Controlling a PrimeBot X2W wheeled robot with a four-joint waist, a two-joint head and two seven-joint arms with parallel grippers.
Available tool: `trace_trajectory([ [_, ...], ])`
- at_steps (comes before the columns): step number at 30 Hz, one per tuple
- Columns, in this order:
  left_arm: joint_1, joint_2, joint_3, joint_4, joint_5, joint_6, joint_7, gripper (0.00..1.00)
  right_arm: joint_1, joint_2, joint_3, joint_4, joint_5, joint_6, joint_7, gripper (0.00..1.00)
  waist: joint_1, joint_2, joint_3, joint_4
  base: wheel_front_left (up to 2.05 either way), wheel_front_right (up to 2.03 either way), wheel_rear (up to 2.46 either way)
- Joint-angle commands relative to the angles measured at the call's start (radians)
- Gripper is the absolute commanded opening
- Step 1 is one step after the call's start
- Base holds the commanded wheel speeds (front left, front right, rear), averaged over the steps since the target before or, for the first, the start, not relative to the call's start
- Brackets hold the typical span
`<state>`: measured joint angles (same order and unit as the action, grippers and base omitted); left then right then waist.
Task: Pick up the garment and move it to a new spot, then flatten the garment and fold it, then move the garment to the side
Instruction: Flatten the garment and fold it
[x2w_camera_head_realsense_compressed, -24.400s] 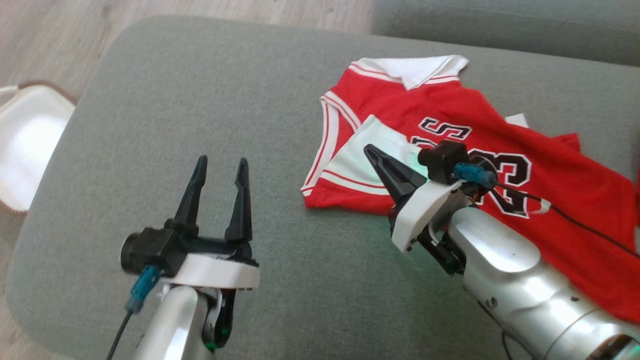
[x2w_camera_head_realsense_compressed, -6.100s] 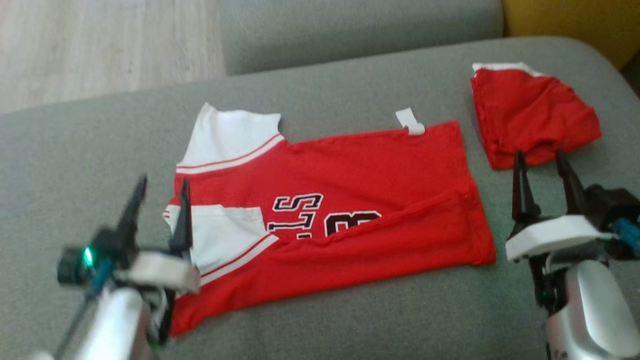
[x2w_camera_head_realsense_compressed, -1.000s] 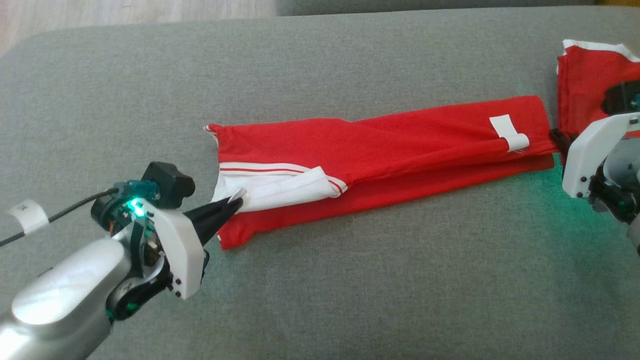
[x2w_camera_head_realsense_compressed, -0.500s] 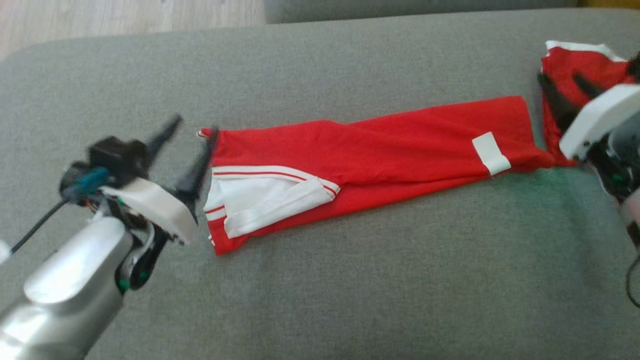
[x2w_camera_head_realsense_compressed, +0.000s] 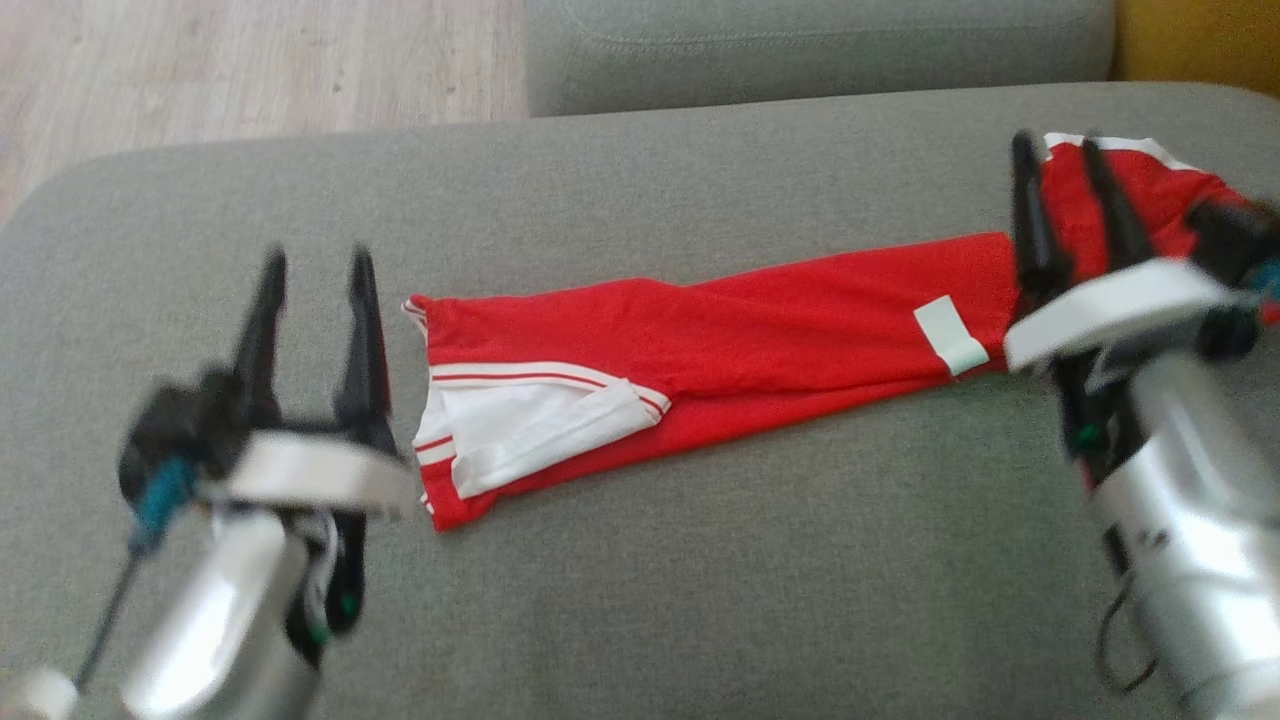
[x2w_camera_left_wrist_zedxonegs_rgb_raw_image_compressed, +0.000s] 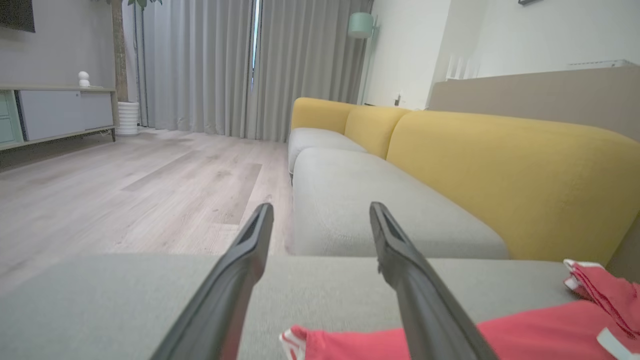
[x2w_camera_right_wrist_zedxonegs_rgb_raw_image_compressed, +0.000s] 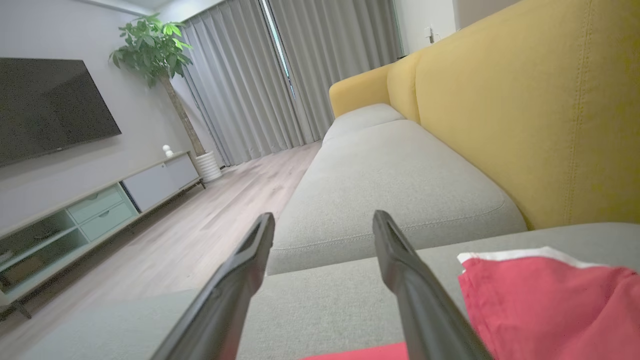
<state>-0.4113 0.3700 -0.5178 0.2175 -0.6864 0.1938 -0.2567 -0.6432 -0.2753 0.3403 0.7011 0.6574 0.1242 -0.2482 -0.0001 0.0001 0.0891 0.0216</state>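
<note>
The left gripper (x2w_camera_head_realsense_compressed: 316, 257) is showing blurred, its fingers standing apart and empty, pointing up just beside the garment (x2w_camera_head_realsense_compressed: 760, 335). That garment is lying as a long red strip across the grey cushion (x2w_camera_head_realsense_compressed: 640, 600) (white-trimmed end leftward). Its far end is hiding behind the right gripper (x2w_camera_head_realsense_compressed: 1055, 142), whose spread, empty fingers are also covering part of a second red garment (x2w_camera_head_realsense_compressed: 1160, 185).

Grey-and-yellow sofa (x2w_camera_right_wrist_zedxonegs_rgb_raw_image_compressed: 500, 125), pale wood floor (x2w_camera_left_wrist_zedxonegs_rgb_raw_image_compressed: 125, 190) — grey curtains (x2w_camera_left_wrist_zedxonegs_rgb_raw_image_compressed: 225, 65), wall-mounted television (x2w_camera_right_wrist_zedxonegs_rgb_raw_image_compressed: 50, 105), potted plant (x2w_camera_right_wrist_zedxonegs_rgb_raw_image_compressed: 155, 50).
</note>
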Motion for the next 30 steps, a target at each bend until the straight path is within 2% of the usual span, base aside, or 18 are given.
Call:
trace_trajectory([
  [1, 0.024, -0.001, 0.075, -0.029, 0.043, -0.003, -0.005, 1.0, 0.042, 0.044, -0.048, -0.065, -0.054, 0.007, -0.012, 1.0, 0.0001, -0.0001, -0.012, -0.006, 0.0, 0.0, 0.0],
  [5, 0.144, -0.083, 0.166, -0.025, 0.122, -0.035, -0.005, 1.0, 0.198, 0.165, -0.224, -0.196, -0.206, 0.007, -0.013, 1.0, 0.0001, -0.0001, -0.021, -0.012, 0.0, 0.0, 0.0],
  [9, 0.226, -0.156, 0.236, -0.019, 0.217, -0.083, -0.005, 1.0, 0.33, 0.216, -0.273, -0.262, -0.307, 0.007, -0.013, 1.0, 0.0001, -0.0001, -0.027, -0.013, 0.0, 0.0, 0.0],
  [16, 0.27, -0.236, 0.333, -0.014, 0.325, -0.161, -0.005, 1.0, 0.385, 0.224, -0.259, -0.291, -0.329, 0.007, -0.013, 1.0, 0.0001, -0.0001, -0.024, -0.014, 0.0, 0.0, 0.0],
  [24, 0.256, -0.287, 0.405, 0.008, 0.41, -0.239, -0.005, 1.0, 0.371, 0.225, -0.254, -0.269, -0.356, 0.007, -0.013, 1.0, 0.0001, -0.0001, -0.012, -0.004, 0.0, 0.0, 0.0],
  [30, 0.241, -0.306, 0.423, 0.02, 0.444, -0.269, -0.005, 1.0, 0.302, 0.225, -0.343, -0.191, -0.418, 0.007, -0.01, 1.0, 0.0001, -0.0001, 0.02, 0.016, 0.0, 0.0, 0.0],
])
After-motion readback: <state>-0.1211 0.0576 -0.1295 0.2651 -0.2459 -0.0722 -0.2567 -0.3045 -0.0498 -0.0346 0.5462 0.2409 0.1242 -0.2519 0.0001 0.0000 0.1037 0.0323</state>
